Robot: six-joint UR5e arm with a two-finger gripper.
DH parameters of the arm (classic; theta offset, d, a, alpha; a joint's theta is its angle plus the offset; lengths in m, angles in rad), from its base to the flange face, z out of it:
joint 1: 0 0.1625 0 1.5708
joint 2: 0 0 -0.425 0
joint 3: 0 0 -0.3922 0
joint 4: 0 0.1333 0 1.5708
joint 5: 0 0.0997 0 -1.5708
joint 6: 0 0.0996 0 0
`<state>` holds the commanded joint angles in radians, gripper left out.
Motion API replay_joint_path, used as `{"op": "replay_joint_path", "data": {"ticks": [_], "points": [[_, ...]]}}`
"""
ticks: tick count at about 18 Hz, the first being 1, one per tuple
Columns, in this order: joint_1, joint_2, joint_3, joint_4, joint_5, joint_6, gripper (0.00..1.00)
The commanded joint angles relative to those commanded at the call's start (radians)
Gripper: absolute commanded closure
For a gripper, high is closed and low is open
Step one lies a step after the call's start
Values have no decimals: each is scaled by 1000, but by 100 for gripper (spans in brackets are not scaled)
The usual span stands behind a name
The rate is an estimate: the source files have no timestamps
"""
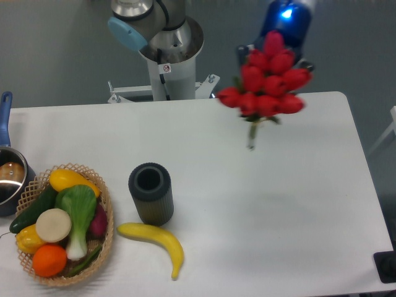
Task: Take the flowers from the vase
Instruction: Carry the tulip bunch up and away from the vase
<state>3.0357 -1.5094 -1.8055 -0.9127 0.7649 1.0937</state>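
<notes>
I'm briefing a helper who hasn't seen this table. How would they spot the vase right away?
Start at the wicker basket of vegetables near the table's front left. Just to its right stands the vase, with a banana lying in front. It is a short, dark, ribbed cylinder with an empty round mouth.

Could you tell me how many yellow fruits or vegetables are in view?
3: a banana on the table beside the vase; two in the basket, top and lower left. Others may be hidden.
</notes>
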Motion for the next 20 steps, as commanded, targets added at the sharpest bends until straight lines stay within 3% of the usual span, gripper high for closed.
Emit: {"op": "replay_joint_path", "data": {"ticks": [5,20], "points": [[-1,-28,11,3,178,72,66],[-6,-38,5,-8,178,86,63]]}}
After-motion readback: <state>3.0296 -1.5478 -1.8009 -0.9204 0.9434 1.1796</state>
